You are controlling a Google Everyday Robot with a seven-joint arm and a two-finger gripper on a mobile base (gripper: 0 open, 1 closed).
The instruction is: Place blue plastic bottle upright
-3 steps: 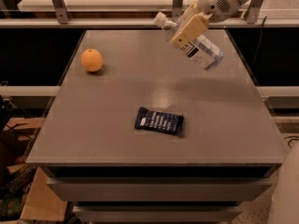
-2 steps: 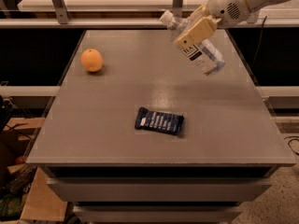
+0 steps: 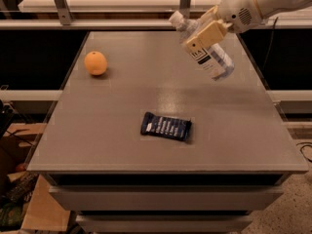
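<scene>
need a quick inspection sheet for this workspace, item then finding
surface: grey table, flat, no spills seen
job's things: blue plastic bottle tilted, cap end toward upper left, apparently off the table, not yet upright
clutter: orange back left; dark blue snack wrapper lying flat near the middle
grippers: gripper above the table's back right, shut on the bottle
cables: thin dark cable hanging at back right
surroundings: cardboard on the floor lower left; drawers under the tabletop
</scene>
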